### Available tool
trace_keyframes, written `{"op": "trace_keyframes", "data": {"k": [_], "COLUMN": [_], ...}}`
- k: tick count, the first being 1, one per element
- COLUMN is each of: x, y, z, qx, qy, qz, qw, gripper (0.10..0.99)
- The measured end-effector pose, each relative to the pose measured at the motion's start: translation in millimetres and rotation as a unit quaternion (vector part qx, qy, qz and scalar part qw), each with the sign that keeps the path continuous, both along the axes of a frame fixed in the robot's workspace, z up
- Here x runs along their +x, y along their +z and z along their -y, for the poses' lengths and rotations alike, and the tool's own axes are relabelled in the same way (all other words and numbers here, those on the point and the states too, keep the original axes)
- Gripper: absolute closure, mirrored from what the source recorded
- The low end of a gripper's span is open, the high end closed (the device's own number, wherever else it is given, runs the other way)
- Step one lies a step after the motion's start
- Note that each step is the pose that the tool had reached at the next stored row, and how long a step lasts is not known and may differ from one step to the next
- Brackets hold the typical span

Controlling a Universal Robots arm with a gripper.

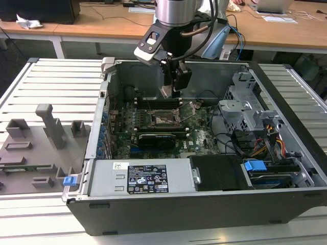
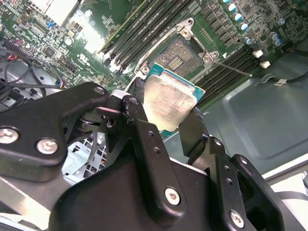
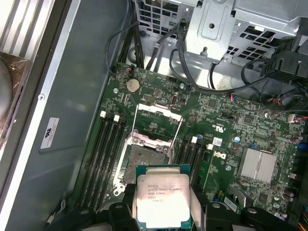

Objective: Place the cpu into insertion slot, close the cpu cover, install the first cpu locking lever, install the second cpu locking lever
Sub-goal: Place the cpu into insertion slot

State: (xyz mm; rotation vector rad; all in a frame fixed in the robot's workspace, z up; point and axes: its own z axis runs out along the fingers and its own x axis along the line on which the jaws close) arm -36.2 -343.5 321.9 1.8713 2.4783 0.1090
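**Desk:** What's in the claw?

**Me:** The gripper [image 2: 165,103] is clamped on the cpu [image 3: 163,199]. In the second wrist view I see a black finger [image 2: 144,132] pressed to each of two opposite edges. The chip's silver top faces the camera, with a green rim showing around it.

**Desk:** Seated?

**Me:** No. I have it in the air over the green board [image 3: 226,139], apart from the insertion slot [image 3: 144,159]. In the first wrist view the chip overlaps one edge of the slot. It hangs clear of the board, as I can judge from the exterior view.

**Desk:** And the cover?

**Me:** The cpu cover [image 3: 157,122] is swung open off the slot, on the side away from the chip, and I can see board through its cut-out. A thin wire rod [image 2: 233,68] sticks out beside the slot. It's probably a locking lever, though I can't tell for sure.

**Desk:** Further out?

**Me:** Long black memory slots [image 3: 103,149] flank the slot on both sides. A finned heatsink [image 3: 257,163] sits farther along the board, with a metal drive cage [image 3: 216,24] beyond it. In the exterior view the open computer case [image 1: 204,214] lies on a slatted table [image 1: 51,76]. A grey fixture plate [image 1: 30,148] sits beside the case, on the exterior view's left.
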Motion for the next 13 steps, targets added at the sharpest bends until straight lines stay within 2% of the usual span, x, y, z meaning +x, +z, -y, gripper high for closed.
{"op": "trace_keyframes", "data": {"k": [13], "x": [0.0], "y": [-3.8], "z": [0.0], "qx": [0.0000], "qy": [0.000], "qz": [0.0000], "qw": [1.0000], "gripper": [0.557]}}
